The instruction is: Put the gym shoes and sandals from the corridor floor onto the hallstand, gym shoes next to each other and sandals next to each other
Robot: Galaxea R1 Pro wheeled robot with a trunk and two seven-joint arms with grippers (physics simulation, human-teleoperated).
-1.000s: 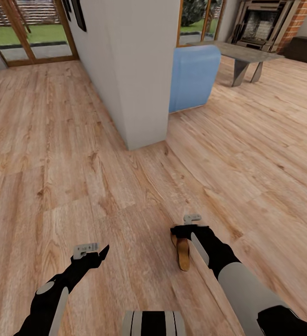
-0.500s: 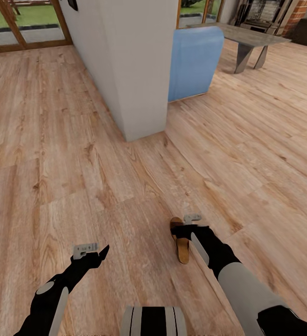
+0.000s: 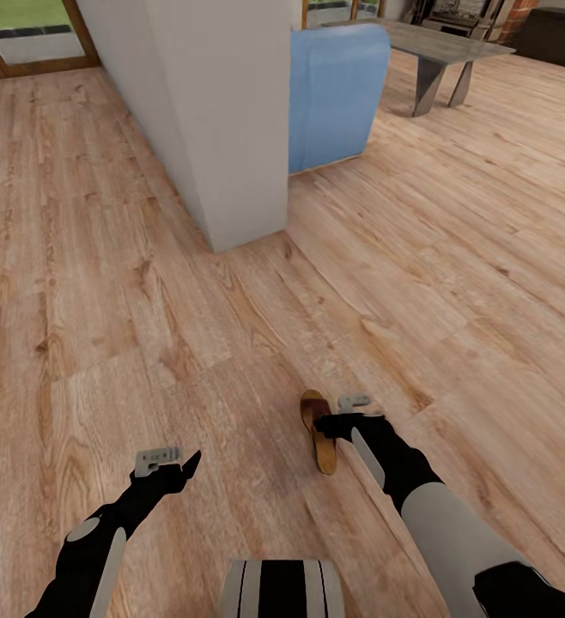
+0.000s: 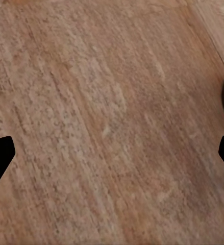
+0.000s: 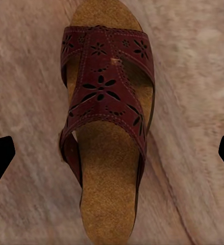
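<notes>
— What is changing around you right now?

— The whole head picture is sliding: compared with a second ago the wall corner and the blue chair are sitting further toward the picture's left and top, so it is the camera that is moving, not the room. More of the sandal is showing beside my right gripper than before; its toe end is now coming clear of my wrist. I am reading that as closing in for the first pick; nothing is on the rack yet, as far as I can judge.

— Where is the sandal, and how is it lying?

— It is lying flat on the floor, sole down, directly under my right gripper. In my right wrist view the sandal is running lengthwise between my fingertips, its long axis crossing the line between them squarely. Its rounded toe is pointing away from my body, heel toward me.

— And your grippers?

— My right jaws are standing wide apart, one either side of the sandal, touching nothing. My left gripper is also spread apart, hanging over bare floor, holding nothing.
</notes>
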